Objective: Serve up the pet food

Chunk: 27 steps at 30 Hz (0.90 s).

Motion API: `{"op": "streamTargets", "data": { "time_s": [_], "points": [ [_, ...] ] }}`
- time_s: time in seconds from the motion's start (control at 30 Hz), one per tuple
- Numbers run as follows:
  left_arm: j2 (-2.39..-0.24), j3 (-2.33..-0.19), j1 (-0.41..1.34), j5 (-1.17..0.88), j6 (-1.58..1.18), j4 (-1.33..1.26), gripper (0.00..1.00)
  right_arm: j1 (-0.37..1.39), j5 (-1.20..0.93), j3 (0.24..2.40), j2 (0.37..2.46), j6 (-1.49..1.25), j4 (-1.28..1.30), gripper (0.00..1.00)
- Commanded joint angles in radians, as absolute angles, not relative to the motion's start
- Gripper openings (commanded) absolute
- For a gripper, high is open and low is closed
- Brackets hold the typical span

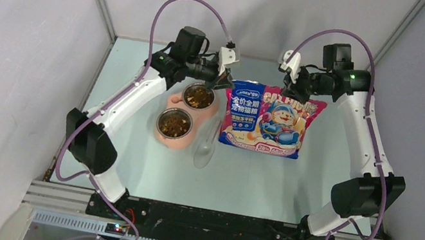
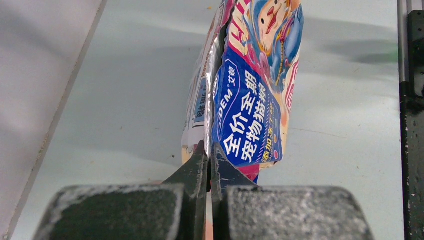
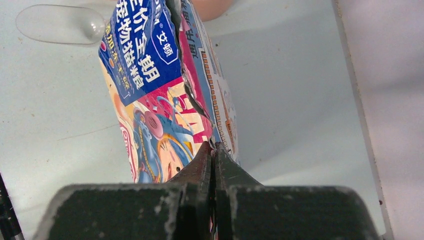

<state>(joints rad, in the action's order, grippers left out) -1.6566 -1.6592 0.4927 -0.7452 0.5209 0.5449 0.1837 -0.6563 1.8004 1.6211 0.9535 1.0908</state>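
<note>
The pet food is dark-brown kibble lying in two steel bowls, one at the back (image 1: 199, 96) and one nearer (image 1: 174, 124), both set in a pink stand (image 1: 171, 143). A pink, white and blue cat food bag (image 1: 272, 120) hangs upright between my arms. My left gripper (image 1: 227, 81) is shut on its top left corner, and the wrist view shows the bag (image 2: 250, 100) pinched edge-on at that gripper (image 2: 209, 148). My right gripper (image 1: 301, 89) is shut near the middle of the bag's top edge, its jaws (image 3: 213, 146) pressed together on the torn edge.
A translucent plastic scoop (image 1: 205, 146) lies on the table between the pink stand and the bag, and the right wrist view shows the scoop (image 3: 60, 22) at upper left. Grey walls close in the table on the left, back and right.
</note>
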Motion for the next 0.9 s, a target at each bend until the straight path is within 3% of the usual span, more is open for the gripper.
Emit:
{"op": "streamTargets", "data": {
  "time_s": [0.0,0.07,0.1,0.17,0.2,0.23,0.3,0.47,0.53,0.6,0.63,0.67,0.77,0.83,0.87],
  "points": [
    [-1.592,-1.7,0.461,-0.739,0.506,0.534,0.0,0.124,-0.572,1.855,1.597,1.0,1.119,0.0],
    [-1.592,-1.7,0.46,-0.739,0.507,0.536,0.0,0.115,-0.57,1.869,1.598,0.973,1.118,0.02],
    [-1.591,-1.7,0.459,-0.739,0.508,0.538,0.0,0.113,-0.554,1.865,1.592,0.947,1.101,0.18],
    [-1.59,-1.698,0.458,-0.739,0.508,0.543,0.0,0.107,-0.528,1.849,1.584,0.952,1.084,0.25],
    [-1.589,-1.698,0.455,-0.742,0.508,0.546,0.0,0.103,-0.522,1.846,1.583,0.965,1.097,0.22],
    [-1.588,-1.697,0.453,-0.743,0.508,0.55,0.0,0.096,-0.516,1.844,1.584,0.992,1.109,0.07],
    [-1.586,-1.696,0.448,-0.747,0.509,0.557,0.0,0.078,-0.523,1.856,1.595,1.008,1.15,0.0],
    [-1.586,-1.695,0.441,-0.745,0.517,0.572,0.0,0.037,-0.549,1.858,1.594,0.997,1.171,0.0],
    [-1.588,-1.695,0.439,-0.744,0.518,0.575,0.0,0.02,-0.547,1.841,1.571,0.986,1.148,0.21],
    [-1.591,-1.696,0.438,-0.742,0.518,0.578,0.0,0.012,-0.527,1.821,1.555,0.989,1.128,0.28],
    [-1.592,-1.695,0.437,-0.74,0.517,0.58,0.0,0.011,-0.529,1.818,1.55,0.997,1.13,0.23],
    [-1.592,-1.695,0.436,-0.74,0.516,0.581,0.0,-0.016,-0.534,1.816,1.545,1.026,1.147,0.07],
    [-1.594,-1.695,0.434,-0.739,0.514,0.584,0.0,-0.051,-0.556,1.822,1.541,1.044,1.187,0.0],
    [-1.592,-1.694,0.43,-0.739,0.511,0.583,0.0,-0.07,-0.548,1.82,1.536,1.036,1.187,0.08],
    [-1.592,-1.693,0.429,-0.738,0.509,0.582,0.0,-0.079,-0.532,1.813,1.531,1.031,1.182,0.22]
  ]
}}
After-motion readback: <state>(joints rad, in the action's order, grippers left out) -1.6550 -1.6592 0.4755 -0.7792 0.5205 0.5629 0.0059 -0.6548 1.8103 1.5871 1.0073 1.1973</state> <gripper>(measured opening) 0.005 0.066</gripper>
